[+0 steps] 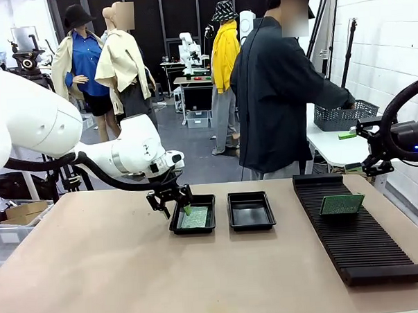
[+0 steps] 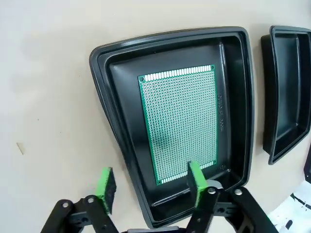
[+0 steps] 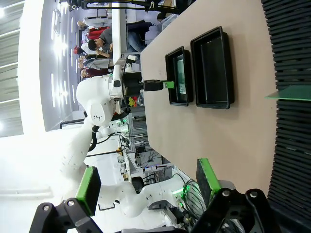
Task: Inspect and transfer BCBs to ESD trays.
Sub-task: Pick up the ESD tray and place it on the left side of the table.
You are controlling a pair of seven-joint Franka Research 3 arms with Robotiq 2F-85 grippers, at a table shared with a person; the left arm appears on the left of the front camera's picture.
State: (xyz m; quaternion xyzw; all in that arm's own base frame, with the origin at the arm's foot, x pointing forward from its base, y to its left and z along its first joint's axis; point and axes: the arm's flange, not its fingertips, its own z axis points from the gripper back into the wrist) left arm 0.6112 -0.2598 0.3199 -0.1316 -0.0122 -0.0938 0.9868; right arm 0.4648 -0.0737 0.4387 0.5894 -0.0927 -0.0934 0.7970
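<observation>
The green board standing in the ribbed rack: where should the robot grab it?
Likely the top edge of the green board, from above. It stands on edge in the rack, lower edge tucked in a slot, upper edge free and thin enough to pinch.

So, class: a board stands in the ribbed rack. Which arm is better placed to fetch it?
Right. The right gripper hangs open and empty on the same side as the rack and its standing BCB; the left gripper is far off, over the left tray.

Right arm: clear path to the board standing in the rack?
Likely yes: the board stands exposed in the rack, nothing over it, and the right tool is open and empty.
</observation>
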